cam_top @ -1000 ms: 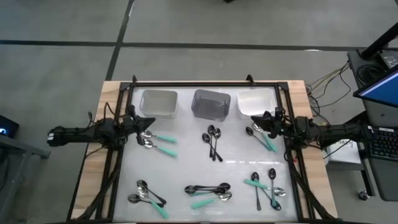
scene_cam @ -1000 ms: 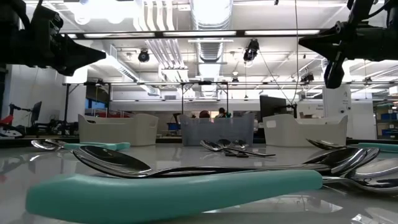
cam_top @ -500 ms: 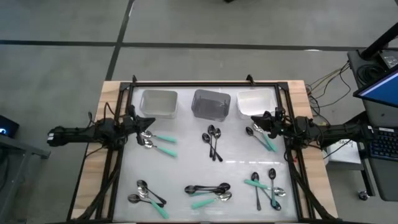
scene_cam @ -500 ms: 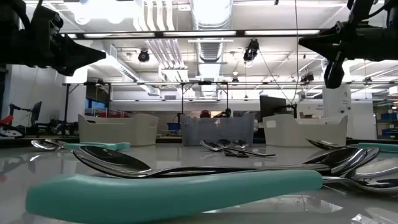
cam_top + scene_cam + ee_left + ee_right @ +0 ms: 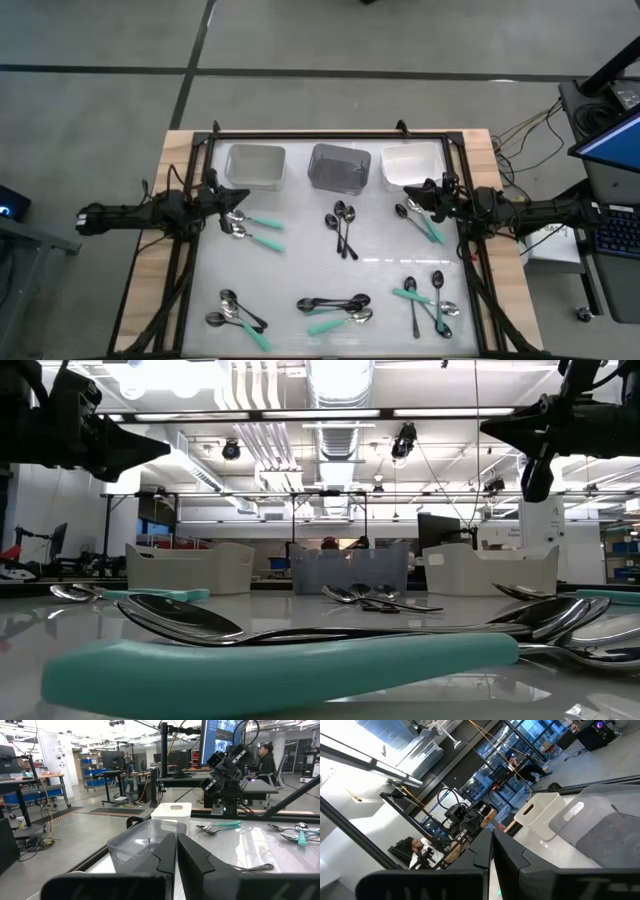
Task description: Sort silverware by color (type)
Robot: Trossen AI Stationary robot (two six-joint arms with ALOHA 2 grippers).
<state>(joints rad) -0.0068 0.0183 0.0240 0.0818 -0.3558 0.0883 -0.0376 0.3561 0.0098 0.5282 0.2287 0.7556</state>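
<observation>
Six loose clusters of spoons [image 5: 249, 228] are lying scattered over the white desk [image 5: 300, 265], none yet in a bin, so the sorting is looking barely begun. At the left, the left hand [image 5: 222, 203] is hanging above the desk with its fingers pressed together and pinching nothing, high over the pair of green-handled spoons beside it, probably because that pair is its nearest pick. Along the far edge three bins are standing in a row: a pale bin [image 5: 254, 165], a grey bin [image 5: 338, 166] and a white bin [image 5: 411, 164], likely set there so each arm is reaching one easily. In the middle, a bunch of black spoons [image 5: 343, 226] is lying just in front of the grey bin, and nearer the front edge more groups are resting, black ones mixed with green-handled ones. At the right, the right hand [image 5: 428, 197] is likewise hanging shut and empty, near the white bin and just beside another green-handled spoon [image 5: 422, 221]. The spoons are looking small and glossy; some are all black, others are showing shiny bowls on teal-green handles, several crossing one another.
</observation>
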